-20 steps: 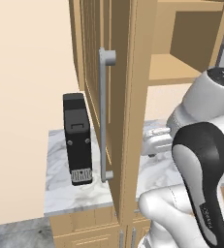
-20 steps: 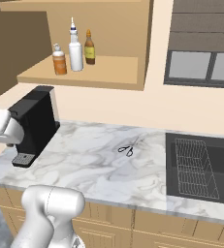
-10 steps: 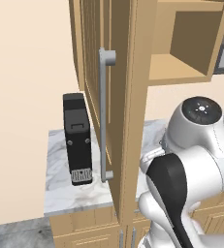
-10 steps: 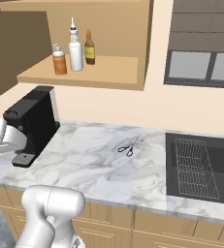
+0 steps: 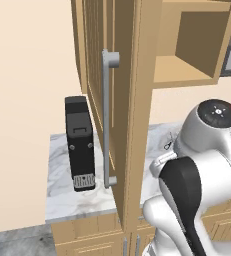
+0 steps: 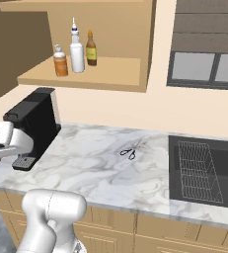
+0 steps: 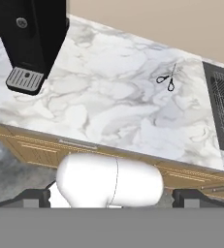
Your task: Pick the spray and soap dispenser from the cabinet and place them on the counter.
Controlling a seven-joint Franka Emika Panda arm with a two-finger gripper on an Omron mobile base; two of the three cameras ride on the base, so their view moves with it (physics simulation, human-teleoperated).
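Observation:
The cabinet (image 6: 110, 74) stands open, its grooved door (image 5: 118, 90) swung out with the grey bar handle (image 5: 107, 117). On its shelf the white spray (image 6: 77, 50) with a pointed nozzle stands upright. The shorter orange soap dispenser (image 6: 60, 61) is just left of it. My gripper (image 7: 111, 197) is open, its dark fingertips (image 7: 35, 196) wide apart with nothing between them. It looks down from the front over the marble counter (image 7: 118, 111), well below the shelf and far from both bottles.
A brown bottle (image 6: 91, 48) stands right of the spray. A black coffee machine (image 6: 34, 126) occupies the counter's left end. Small scissors (image 6: 129, 153) lie mid-counter, and a dark sink with a wire rack (image 6: 199, 168) is at the right. The open door crowds the arm's left side.
My arm has swung: its upper joints shifted in the left base view, and the white hand at the left edge of the right base view dropped slightly. The bottles have not moved.

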